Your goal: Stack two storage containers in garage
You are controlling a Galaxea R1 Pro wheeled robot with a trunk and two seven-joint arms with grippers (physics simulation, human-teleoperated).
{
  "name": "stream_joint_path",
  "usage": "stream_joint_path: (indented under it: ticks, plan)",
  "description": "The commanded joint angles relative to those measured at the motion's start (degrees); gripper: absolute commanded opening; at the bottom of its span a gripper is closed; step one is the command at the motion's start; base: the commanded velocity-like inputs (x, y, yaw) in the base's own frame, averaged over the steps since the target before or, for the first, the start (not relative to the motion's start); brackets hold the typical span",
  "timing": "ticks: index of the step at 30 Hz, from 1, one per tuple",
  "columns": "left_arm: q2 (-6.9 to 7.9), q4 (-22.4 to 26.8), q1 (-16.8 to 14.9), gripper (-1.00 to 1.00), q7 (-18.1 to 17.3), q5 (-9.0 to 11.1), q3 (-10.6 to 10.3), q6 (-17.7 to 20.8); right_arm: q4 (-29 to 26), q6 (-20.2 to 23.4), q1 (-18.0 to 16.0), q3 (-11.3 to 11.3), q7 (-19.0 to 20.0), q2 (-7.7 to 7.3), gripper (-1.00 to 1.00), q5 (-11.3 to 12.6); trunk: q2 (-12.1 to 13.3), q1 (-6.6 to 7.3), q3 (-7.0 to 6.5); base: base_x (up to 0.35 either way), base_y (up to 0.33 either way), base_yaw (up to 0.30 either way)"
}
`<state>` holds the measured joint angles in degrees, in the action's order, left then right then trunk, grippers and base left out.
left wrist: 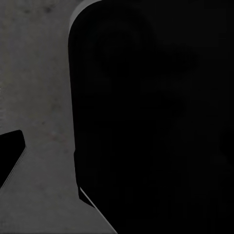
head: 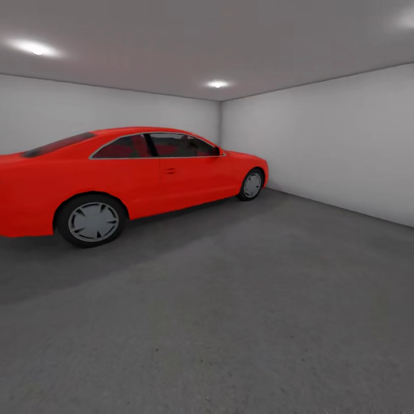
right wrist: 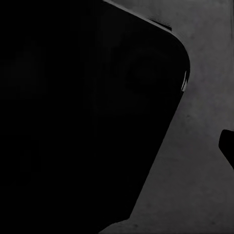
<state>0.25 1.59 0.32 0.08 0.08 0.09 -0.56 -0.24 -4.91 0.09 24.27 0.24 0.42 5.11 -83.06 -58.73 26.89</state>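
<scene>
I am in the garage, with plain white walls [head: 333,144] and a grey ceiling [head: 172,46]. The dark grey concrete floor [head: 241,310] spreads out in front of me. The two storage containers and the living room are out of view. In the left wrist view a black sliver, perhaps a fingertip [left wrist: 10,155], hangs over the floor [left wrist: 39,97] beside a large dark rounded body [left wrist: 156,122]. The right wrist view has a similar black tip [right wrist: 228,146] at its edge, above the floor [right wrist: 195,185].
A red coupe car [head: 126,175] stands along the left and back, nose toward the far corner. Its rear wheel [head: 92,221] is the nearest part. Open floor lies between the car and the right wall.
</scene>
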Motion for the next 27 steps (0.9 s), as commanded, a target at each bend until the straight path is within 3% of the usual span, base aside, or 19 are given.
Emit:
stream_joint_path:
  ticks: [1,27]
  plan:
    - [0.01,0.08,0.03,1.00,0.01,0.01,0.00,-0.06,-0.02,-0.29,0.00,0.43,0.02,-0.01,1.00,0.55,-0.02,0.00,0.04,0.000,0.000,-0.289]
    - [0.01,0.08,0.03,1.00,0.01,0.01,0.00,-0.06,0.07,-0.60,0.00,0.43,0.02,0.02,1.00,0.52,-0.02,0.00,0.04,0.000,0.000,-0.292]
